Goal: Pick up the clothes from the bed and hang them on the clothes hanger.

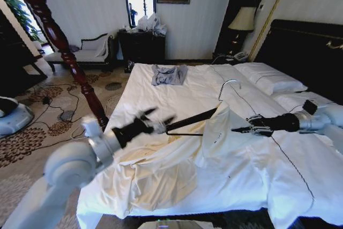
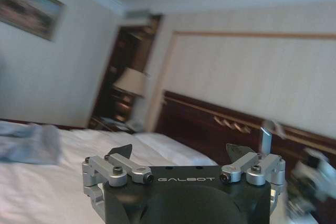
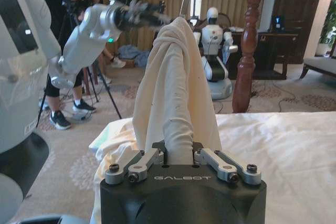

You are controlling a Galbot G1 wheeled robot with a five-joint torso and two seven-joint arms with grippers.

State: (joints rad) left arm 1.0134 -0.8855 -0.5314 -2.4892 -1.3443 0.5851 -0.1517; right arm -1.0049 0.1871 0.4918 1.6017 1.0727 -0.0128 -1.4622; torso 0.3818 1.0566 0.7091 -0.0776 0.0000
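The cream clothes [image 1: 161, 170] lie crumpled on the white bed [image 1: 177, 87], with one part lifted into a peak. My right gripper [image 1: 234, 130] is shut on that lifted fabric; in the right wrist view the clothes [image 3: 176, 87] rise straight up from between its fingers [image 3: 178, 156]. The black clothes hanger [image 1: 193, 119] slants across the cloth, one shoulder tucked under the raised fabric and its silver hook [image 1: 229, 83] pointing up. My left gripper [image 1: 156, 119] hovers open just beside the hanger's free end, and in its wrist view nothing sits between the spread fingers [image 2: 180, 153].
A reddish-brown wooden pole [image 1: 59, 41] stands left of the bed. A blue-grey garment [image 1: 169, 74] lies at the bed's far end. Pillows [image 1: 270, 79] and a dark headboard [image 1: 305, 46] are on the right. The right wrist view has people, a tripod and another robot [image 3: 212, 51] on the carpet.
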